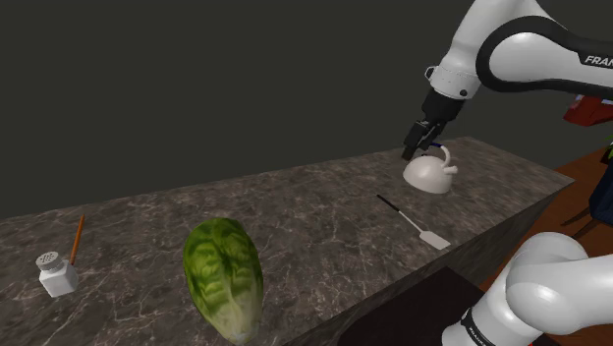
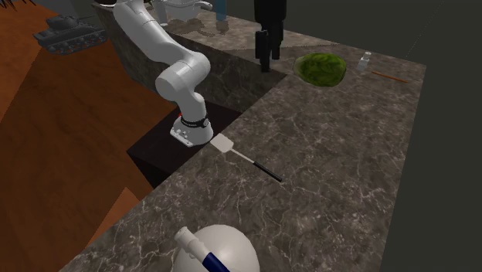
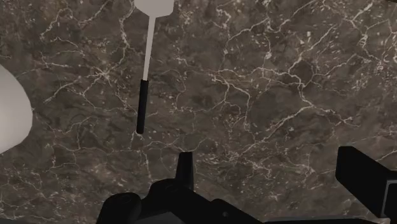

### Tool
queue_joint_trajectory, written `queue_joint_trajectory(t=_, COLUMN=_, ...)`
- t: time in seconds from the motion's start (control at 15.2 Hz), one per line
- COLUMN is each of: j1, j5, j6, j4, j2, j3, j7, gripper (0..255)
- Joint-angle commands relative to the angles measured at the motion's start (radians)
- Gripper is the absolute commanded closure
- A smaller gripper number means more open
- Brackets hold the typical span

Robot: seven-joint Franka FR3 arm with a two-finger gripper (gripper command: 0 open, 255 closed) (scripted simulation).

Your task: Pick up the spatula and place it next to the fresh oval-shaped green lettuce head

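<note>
The spatula (image 1: 414,221) lies flat on the dark marble counter (image 1: 324,211) near its front edge, white blade toward the stand and thin black handle pointing away. My gripper (image 1: 417,145) hangs open and empty in the air, well above the counter and off to the side of a white kettle (image 1: 429,174). Seen from the wrist, the spatula (image 3: 144,83) lies ahead of the gripper (image 3: 273,175), off to the side of one finger. Far along the counter lies the oval green lettuce head (image 1: 224,275). From across the counter I see the spatula (image 2: 246,158) and the lettuce (image 2: 320,69).
A white shaker (image 1: 57,275) and a brown pencil (image 1: 76,239) sit beyond the lettuce at the shoulder view's left. The kettle (image 2: 220,251) stands about a hand's length from the spatula handle. The counter's front edge drops off beside the spatula blade, next to the stand (image 2: 166,151).
</note>
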Motion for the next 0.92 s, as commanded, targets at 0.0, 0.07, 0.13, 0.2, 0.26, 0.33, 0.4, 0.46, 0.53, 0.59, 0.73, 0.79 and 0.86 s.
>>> queue_joint_trajectory(t=0.0, j1=0.000, j5=0.000, j6=0.000, j4=0.000, j2=0.000, j3=0.000, j7=0.000, gripper=0)
queue_joint_trajectory(t=0.07, j1=-0.007, j5=-0.005, j6=0.023, j4=-0.029, j2=-0.002, j3=-0.011, j7=-0.002, gripper=0)
queue_joint_trajectory(t=0.13, j1=-0.015, j5=-0.009, j6=0.047, j4=-0.058, j2=-0.004, j3=-0.022, j7=-0.005, gripper=0)
queue_joint_trajectory(t=0.2, j1=-0.023, j5=-0.014, j6=0.070, j4=-0.085, j2=-0.004, j3=-0.033, j7=-0.007, gripper=0)
queue_joint_trajectory(t=0.26, j1=-0.031, j5=-0.019, j6=0.094, j4=-0.112, j2=-0.003, j3=-0.044, j7=-0.010, gripper=0)
queue_joint_trajectory(t=0.33, j1=-0.039, j5=-0.025, j6=0.119, j4=-0.139, j2=-0.001, j3=-0.055, j7=-0.012, gripper=0)
queue_joint_trajectory(t=0.4, j1=-0.048, j5=-0.030, j6=0.143, j4=-0.164, j2=0.002, j3=-0.066, j7=-0.015, gripper=0)
queue_joint_trajectory(t=0.46, j1=-0.057, j5=-0.036, j6=0.169, j4=-0.189, j2=0.006, j3=-0.078, j7=-0.018, gripper=0)
queue_joint_trajectory(t=0.53, j1=-0.066, j5=-0.041, j6=0.194, j4=-0.213, j2=0.011, j3=-0.089, j7=-0.021, gripper=0)
queue_joint_trajectory(t=0.59, j1=-0.075, j5=-0.047, j6=0.220, j4=-0.237, j2=0.018, j3=-0.101, j7=-0.024, gripper=0)
queue_joint_trajectory(t=0.73, j1=-0.095, j5=-0.060, j6=0.274, j4=-0.281, j2=0.035, j3=-0.125, j7=-0.030, gripper=0)
queue_joint_trajectory(t=0.79, j1=-0.104, j5=-0.066, j6=0.302, j4=-0.302, j2=0.046, j3=-0.138, j7=-0.033, gripper=0)
queue_joint_trajectory(t=0.86, j1=-0.114, j5=-0.073, j6=0.330, j4=-0.322, j2=0.058, j3=-0.150, j7=-0.036, gripper=0)
